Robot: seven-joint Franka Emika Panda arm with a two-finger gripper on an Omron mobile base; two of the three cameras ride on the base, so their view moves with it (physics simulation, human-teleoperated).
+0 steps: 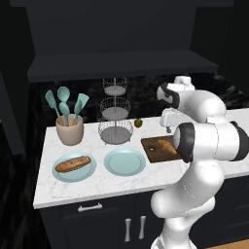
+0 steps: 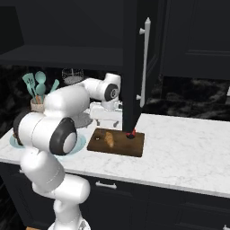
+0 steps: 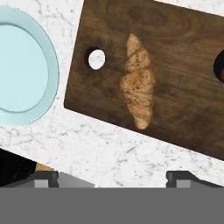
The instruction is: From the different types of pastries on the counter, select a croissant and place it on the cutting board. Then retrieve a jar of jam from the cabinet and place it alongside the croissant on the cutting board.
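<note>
Currently I see my end effector (image 3: 113, 176) spread wide and empty, hanging above the marble tabletop (image 3: 109, 148) just off the cutting board's (image 3: 183, 109) near edge. On that dark wood lies the flaky croissant (image 3: 138, 83), beside the handle hole. An empty blue plate (image 3: 22, 74) sits close by.

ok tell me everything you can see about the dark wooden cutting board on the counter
The dark brown wooden cutting board is rectangular with visible grain and a round hole near one short end. It lies flat on the white marble counter, beside the pale blue plate. A golden croissant lies on it, and a dark red-topped object stands at its far end.
</note>
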